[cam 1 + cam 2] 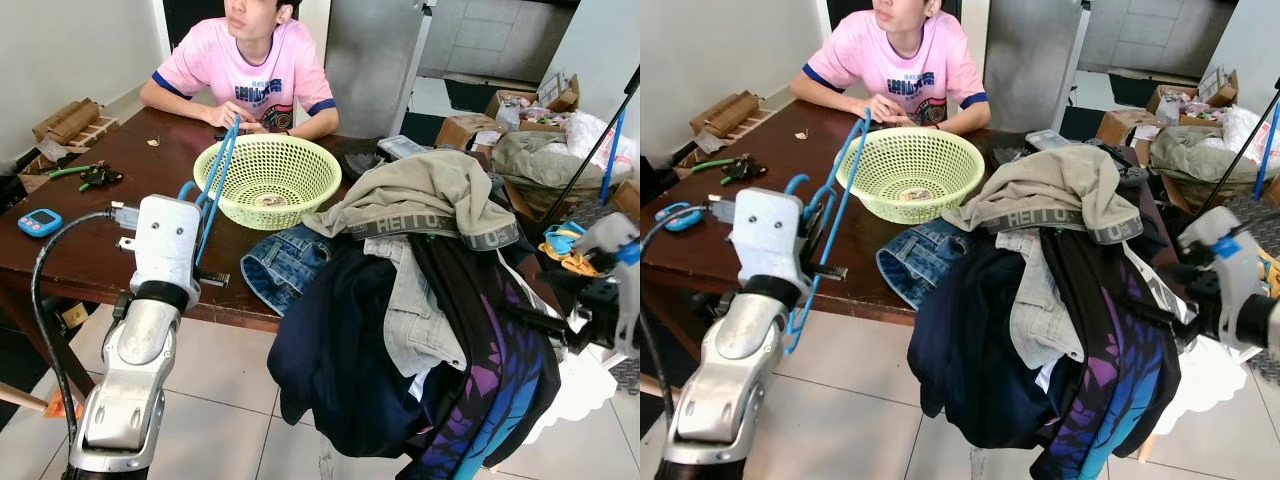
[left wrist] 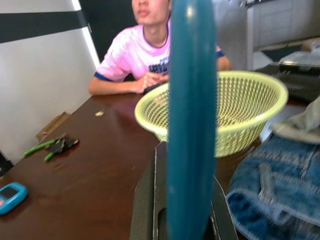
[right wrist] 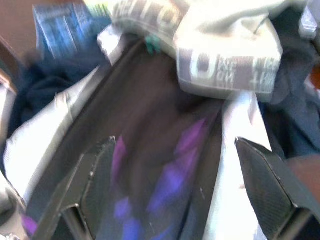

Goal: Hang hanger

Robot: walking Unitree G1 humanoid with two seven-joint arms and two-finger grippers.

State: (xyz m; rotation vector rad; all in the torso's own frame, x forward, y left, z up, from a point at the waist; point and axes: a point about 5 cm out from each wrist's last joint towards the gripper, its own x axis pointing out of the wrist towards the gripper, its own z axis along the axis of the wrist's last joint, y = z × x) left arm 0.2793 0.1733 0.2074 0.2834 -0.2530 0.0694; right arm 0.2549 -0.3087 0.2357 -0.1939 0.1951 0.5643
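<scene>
The left pincer (image 1: 212,262) pinches the blue hanger (image 1: 220,170) upright above the tabletop (image 1: 100,235); hanging is not yet done. The right pincer (image 3: 175,190) is spread near the clothes pile (image 1: 420,330).

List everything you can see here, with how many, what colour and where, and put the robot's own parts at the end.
Blue plastic hanger: one, blue, held upright over the table's near edge.
Pale green perforated plastic basket: one, on the dark brown wooden table.
Folded denim jeans: one, blue, at the table's near edge.
Heap of clothes: one, navy, khaki, black and purple, right of the table.
Blue handheld device: one, on the table's left edge.
Green-handled tool: one, on the table's far left.
Cardboard boxes: several, brown, far right.
Person in a pink T-shirt: one, seated behind the table.
Left gripper: fingers shut on the hanger.
Right gripper: fingers open, at the clothes heap.
</scene>
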